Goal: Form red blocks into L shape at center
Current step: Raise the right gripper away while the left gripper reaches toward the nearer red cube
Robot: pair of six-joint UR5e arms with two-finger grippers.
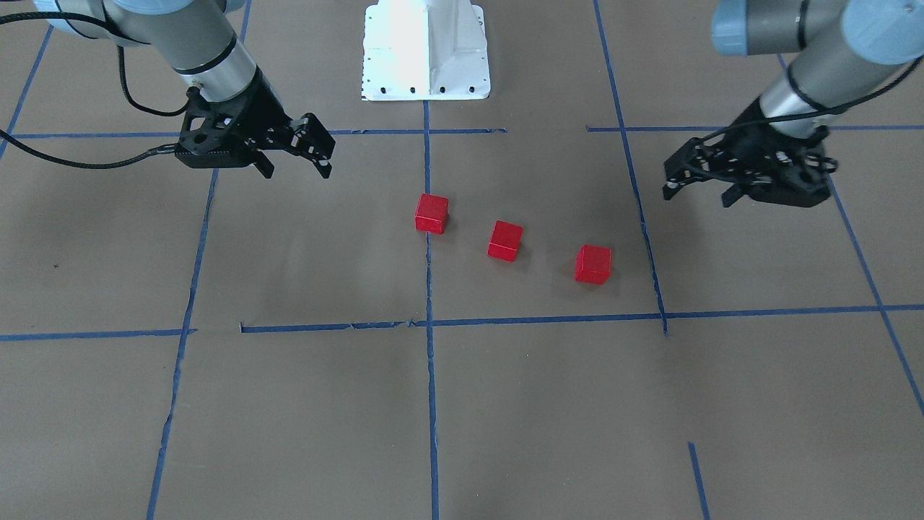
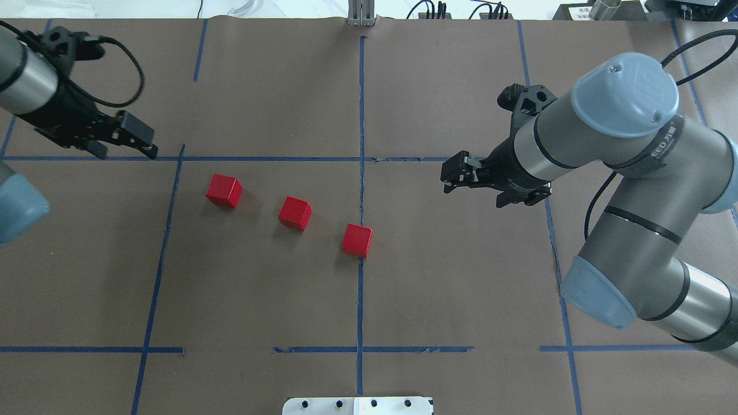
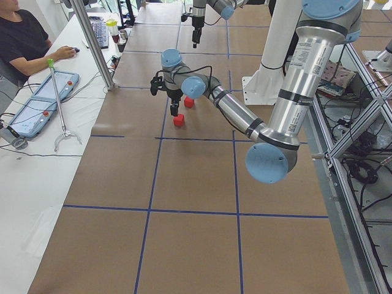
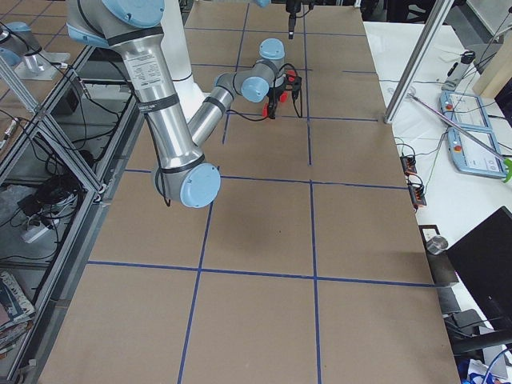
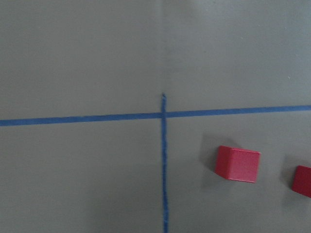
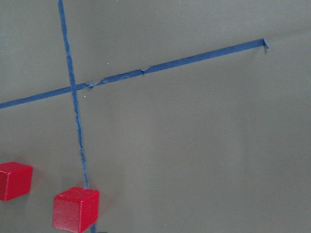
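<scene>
Across the brown paper desk (image 1: pixel 303 253), front-facing view: three small matte red cubes in a loose diagonal row, all apart. The first red cube (image 1: pixel 432 214) sits on the middle blue tape line (image 1: pixel 432 404). The second red cube (image 1: pixel 504 240) and third red cube (image 1: pixel 593 264) trail off toward the robot's left. No L yet. The black right end effector (image 1: pixel 296 167) and black left end effector (image 1: pixel 699 193) hang above the paper on either side, fingers spread wide, holding nothing, probably so each can take its nearer cube.

Overhead view: same row. The first red cube is already at centre, so likely the anchor; the other two need bringing in. The left end effector is closest to the third red cube, the right end effector to the first.

Exterior left view: near arm reaches over the row; two cubes show, the other not visible.

Exterior right view: near arm's wrist covers most of the cubes, only red slivers show.

Left wrist view: third red cube near a tape junction, second red cube clipped at the edge. No fingers in frame.

Right wrist view: first red cube on the tape line, second red cube at the left edge.
</scene>
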